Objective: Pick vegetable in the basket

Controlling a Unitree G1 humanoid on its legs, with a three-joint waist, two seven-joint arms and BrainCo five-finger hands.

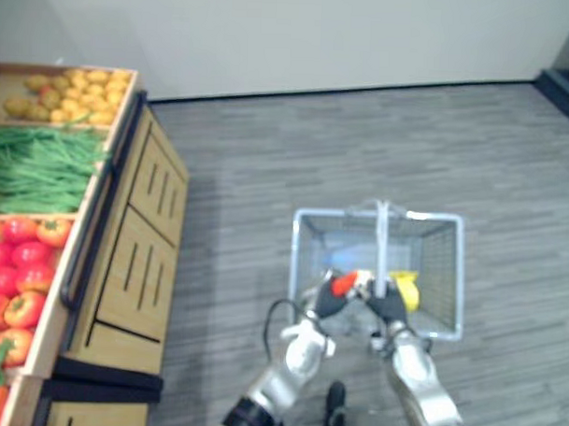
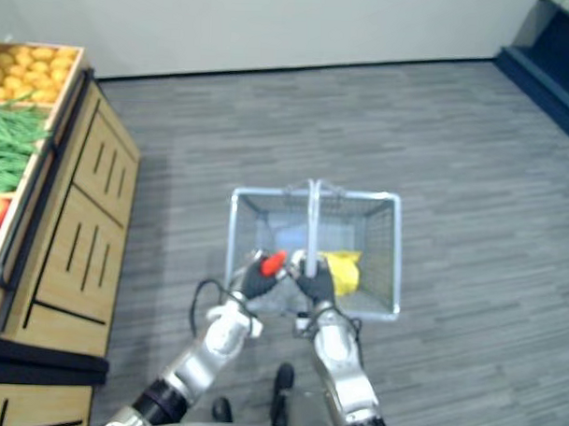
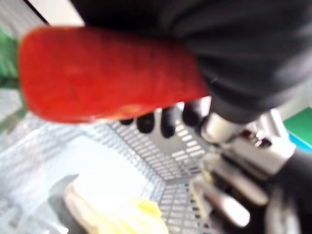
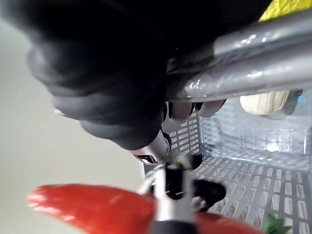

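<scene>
Left eye view: we find the left hand (image 1: 328,305) clamped on a red vegetable (image 1: 344,283) over the basket (image 1: 302,240), right hand (image 1: 390,306) gripping its handle (image 1: 382,243); we judge only release remains.

Grey floor (image 1: 362,141) under wooden stand (image 1: 133,254) of potatoes (image 1: 69,93), green beans (image 1: 38,167), tomatoes (image 1: 16,278).

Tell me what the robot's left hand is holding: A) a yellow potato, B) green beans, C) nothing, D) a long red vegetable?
D: the left hand is curled round a red vegetable at the near rim of the basket, while the right hand grips its handle.
</scene>
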